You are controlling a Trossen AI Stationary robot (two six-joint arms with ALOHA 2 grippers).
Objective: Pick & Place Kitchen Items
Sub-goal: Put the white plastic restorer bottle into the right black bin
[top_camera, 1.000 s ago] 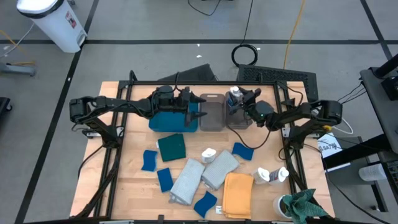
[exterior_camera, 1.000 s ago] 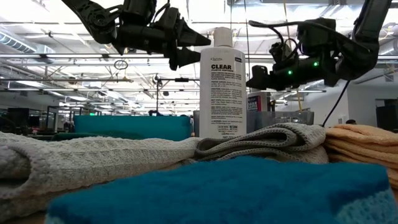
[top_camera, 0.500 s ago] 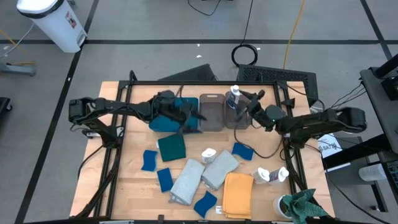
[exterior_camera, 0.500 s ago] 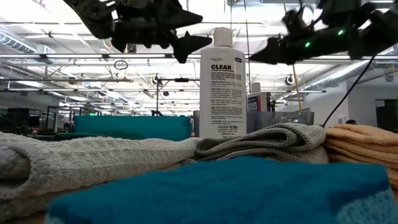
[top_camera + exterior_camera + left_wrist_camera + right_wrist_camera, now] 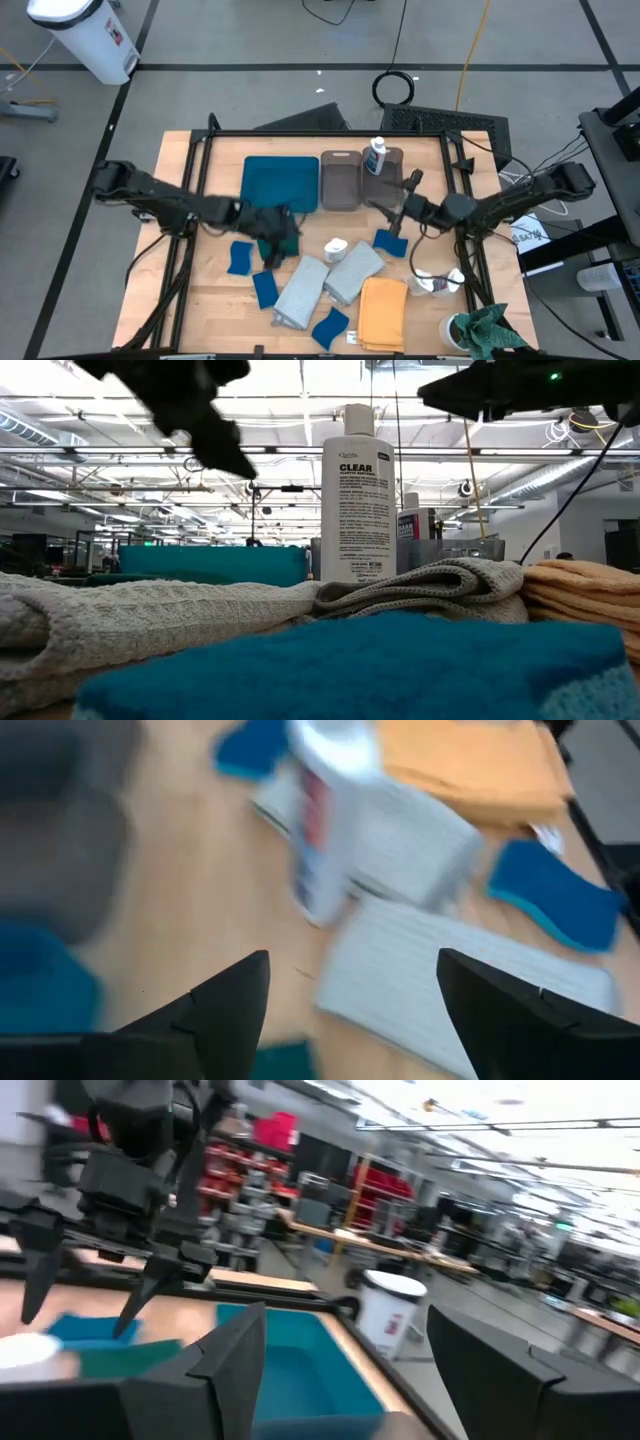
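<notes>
- Lying just ahead of the left gripper (image 5: 283, 238)'s spread, empty jaws, 2 grey cloths (image 5: 328, 280) sit side by side, a small white bottle (image 5: 334, 247) between.
- Hovering with parted, empty jaws, the right gripper (image 5: 388, 210) has a blue sponge (image 5: 390, 243) just below.
- Behind both jaws sit the teal tray (image 5: 280, 182) and 2 bins (image 5: 340, 182).

A flat teal tray (image 5: 280, 183) lies just behind the left pincer, with two grey-brown bins (image 5: 340, 181) beside it, behind the right pincer. A dark green potted plant sits well off at the table's near right corner.
</notes>
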